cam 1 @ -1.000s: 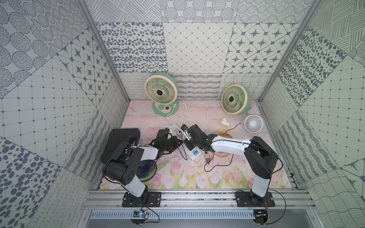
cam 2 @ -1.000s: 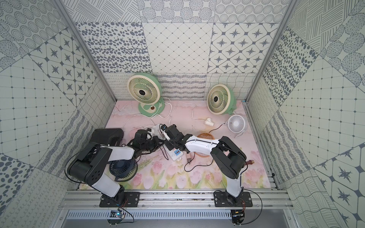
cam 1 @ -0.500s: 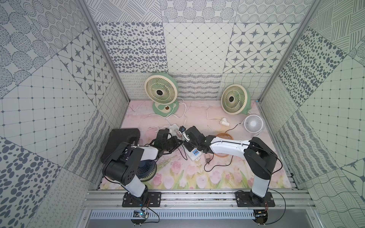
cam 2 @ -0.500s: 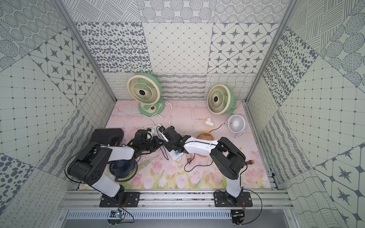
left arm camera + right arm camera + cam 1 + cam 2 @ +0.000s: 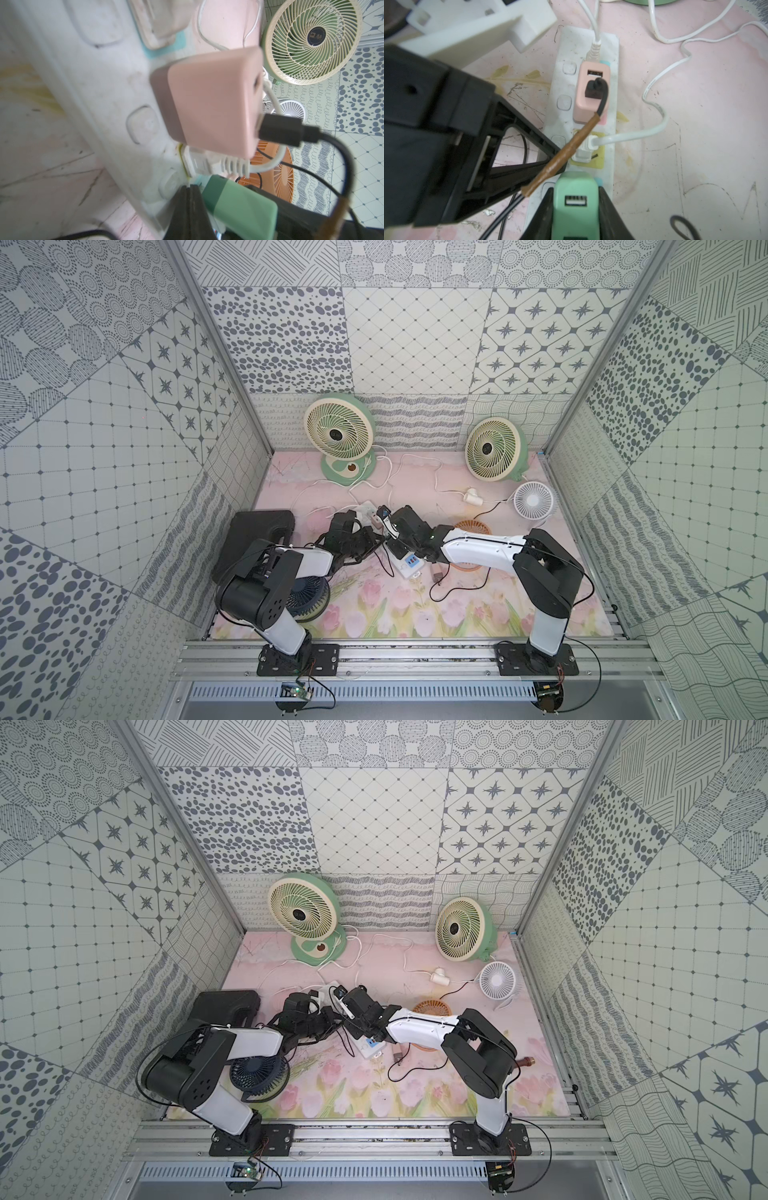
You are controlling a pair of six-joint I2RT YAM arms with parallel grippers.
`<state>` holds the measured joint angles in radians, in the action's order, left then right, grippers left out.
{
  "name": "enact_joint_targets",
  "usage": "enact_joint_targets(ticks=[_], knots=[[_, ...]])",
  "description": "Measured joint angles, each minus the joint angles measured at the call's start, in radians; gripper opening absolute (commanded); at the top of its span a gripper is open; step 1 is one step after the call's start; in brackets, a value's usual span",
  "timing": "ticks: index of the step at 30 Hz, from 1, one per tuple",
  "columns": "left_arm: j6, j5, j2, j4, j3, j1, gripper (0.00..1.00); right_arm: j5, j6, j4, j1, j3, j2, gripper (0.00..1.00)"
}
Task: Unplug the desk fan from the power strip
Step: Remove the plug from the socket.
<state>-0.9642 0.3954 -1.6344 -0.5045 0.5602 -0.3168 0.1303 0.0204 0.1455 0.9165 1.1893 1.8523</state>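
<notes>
The power strip (image 5: 562,85) lies flat on the pink mat (image 5: 695,124), directly under the right claw (image 5: 576,194). It stretches straight away from that claw, its long axis running from the claw's tips out to the end where a white lead leaves. In a top view its blue USB end (image 5: 410,566) pokes out beneath the right wrist.

The right claw is narrowed onto a green adapter (image 5: 575,209), with 1 black finger on each side face. I cannot tell whether the adapter's pins are seated or already lifting. Just beyond the claw a white plug (image 5: 584,149) sits in a yellow socket. Beyond that is a pink adapter (image 5: 591,104) carrying a black USB plug (image 5: 593,89), whose tape-wrapped cable (image 5: 560,158) crosses back over the white plug.

The left claw (image 5: 188,199) is fully closed on nothing. Its tips are down on the strip just beside the green adapter, likely pinning the strip in place. Both arms are at the strip, but the right has the hold. The pull should therefore go square off the strip's face, across its long axis and not along it.

On writing, the green fan (image 5: 311,39) has a dark hub badge with a pale logo, too blurred to read. The white cable (image 5: 648,88) bears fine print, too small to read. The 2 adapters show no lettering.
</notes>
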Motion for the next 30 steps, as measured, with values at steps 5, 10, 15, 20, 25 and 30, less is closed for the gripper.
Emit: enact_joint_targets(ticks=[5, 10, 15, 20, 25, 30], knots=[[0.0, 0.0, 0.0, 0.0, 0.0, 0.0, 0.0, -0.072, 0.034, -0.009, -0.031, -0.008, -0.008, 0.12], [0.0, 0.0, 0.0, 0.0, 0.0, 0.0, 0.0, -0.043, 0.016, -0.007, -0.009, -0.007, -0.008, 0.12], [0.0, 0.0, 0.0, 0.0, 0.0, 0.0, 0.0, 0.011, -0.008, -0.004, 0.013, -0.006, -0.008, 0.12], [0.0, -0.003, 0.006, 0.0, -0.006, 0.001, 0.0, -0.016, 0.0, -0.004, -0.012, -0.006, -0.012, 0.12], [0.0, -0.003, 0.007, -0.003, -0.01, 0.002, 0.0, -0.082, 0.038, -0.02, -0.063, -0.026, -0.053, 0.13], [0.0, -0.002, 0.007, -0.003, -0.01, 0.003, 0.0, -0.076, 0.039, -0.022, -0.043, -0.025, -0.054, 0.13]])
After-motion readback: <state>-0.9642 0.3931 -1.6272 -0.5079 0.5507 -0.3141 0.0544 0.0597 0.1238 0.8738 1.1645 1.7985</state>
